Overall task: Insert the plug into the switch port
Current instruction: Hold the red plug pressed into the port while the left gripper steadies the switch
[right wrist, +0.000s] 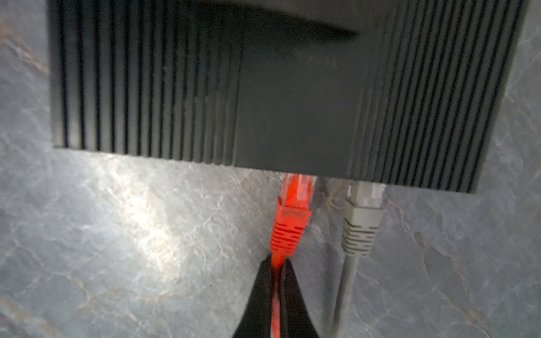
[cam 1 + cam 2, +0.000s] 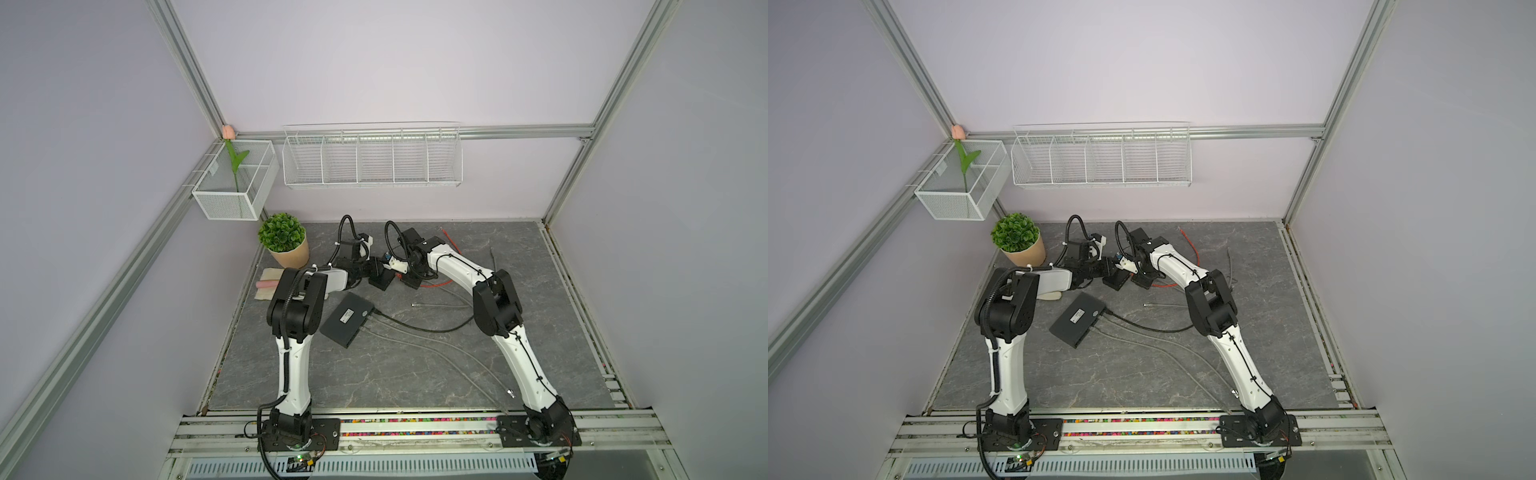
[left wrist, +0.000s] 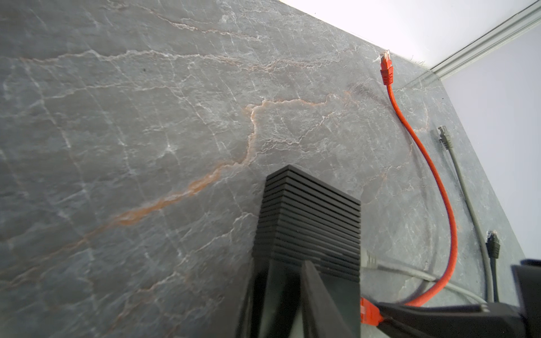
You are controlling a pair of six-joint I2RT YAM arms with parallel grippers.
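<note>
- Right gripper (image 1: pixel 276 263) is clamped on the thin orange cable (image 1: pixel 275 310), directly behind its orange moulded plug (image 1: pixel 288 222).
- Ahead of the gripper, the plug's tip meets the port edge of the black ribbed plastic switch (image 1: pixel 292 102).
- Left gripper (image 3: pixel 282 267) clasps that switch.
- A grey plug (image 1: pixel 361 222) sits just beside the orange one.

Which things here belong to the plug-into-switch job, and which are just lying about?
In the job: ribbed switch, orange plug at its port, left gripper holding the switch, right gripper, jaws shut on the orange cable.
Lying about: flat black box, potted plant, wire basket, tulip.
</note>
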